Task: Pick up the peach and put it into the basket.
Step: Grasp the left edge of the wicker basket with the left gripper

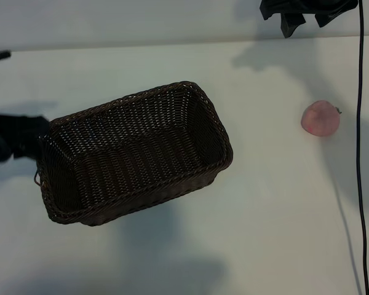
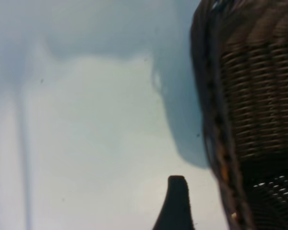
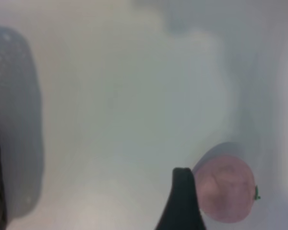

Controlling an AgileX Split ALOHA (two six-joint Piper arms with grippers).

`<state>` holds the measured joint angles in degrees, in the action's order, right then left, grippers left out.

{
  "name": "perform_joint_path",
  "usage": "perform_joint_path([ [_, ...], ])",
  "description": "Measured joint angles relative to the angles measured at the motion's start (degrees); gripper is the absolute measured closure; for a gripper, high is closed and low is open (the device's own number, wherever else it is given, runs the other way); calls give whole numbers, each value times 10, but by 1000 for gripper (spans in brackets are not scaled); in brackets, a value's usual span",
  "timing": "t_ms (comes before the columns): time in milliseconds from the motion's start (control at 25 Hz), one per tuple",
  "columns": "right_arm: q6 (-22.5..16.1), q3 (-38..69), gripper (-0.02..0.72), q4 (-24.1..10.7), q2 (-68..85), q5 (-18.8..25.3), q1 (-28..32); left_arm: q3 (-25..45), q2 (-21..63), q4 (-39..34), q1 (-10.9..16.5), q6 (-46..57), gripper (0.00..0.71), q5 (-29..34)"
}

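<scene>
Basket (image 2: pixel 249 96) wall close beside gripper fingertip (image 2: pixel 176 201), white table (image 2: pixel 96 143).

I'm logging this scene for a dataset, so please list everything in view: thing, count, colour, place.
dark brown woven wicker basket: one, dark brown, left of centre on the table, empty.
small round pink peach: one, pink, on the table far right of the basket, apart from it.
white table: one, white, under everything.
black cable: one, black, running down the right edge.
left tool: one, black, open, beside the basket's left end.
right tool: one, black, open, top edge, above the peach.
</scene>
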<state>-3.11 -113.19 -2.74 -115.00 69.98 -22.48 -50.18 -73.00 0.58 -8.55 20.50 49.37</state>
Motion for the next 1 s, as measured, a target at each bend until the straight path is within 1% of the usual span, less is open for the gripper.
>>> perform_joint_path([
  [80, 0, 0, 147, 0, 0, 0, 0, 33, 5, -11, 0, 27, 125, -27],
  [200, 1, 0, 147, 0, 0, 0, 0, 71, -14, -14, 0, 47, 125, -75],
  [480, 5, 0, 147, 0, 0, 0, 0, 77, -101, -6, 0, 52, 125, -161],
  [720, 6, 0, 147, 0, 0, 0, 0, 77, -147, 0, 0, 52, 125, -194],
  [760, 6, 0, 147, 0, 0, 0, 0, 77, -151, 2, 0, 51, 134, -196],
  [840, 6, 0, 147, 0, 0, 0, 0, 77, -156, 4, 0, 50, 173, -199],
  [920, 6, 0, 147, 0, 0, 0, 0, 77, -160, 5, 0, 50, 248, -201],
  [1000, 7, 0, 147, 0, 0, 0, 0, 77, -164, 10, 0, 50, 373, -205],
])
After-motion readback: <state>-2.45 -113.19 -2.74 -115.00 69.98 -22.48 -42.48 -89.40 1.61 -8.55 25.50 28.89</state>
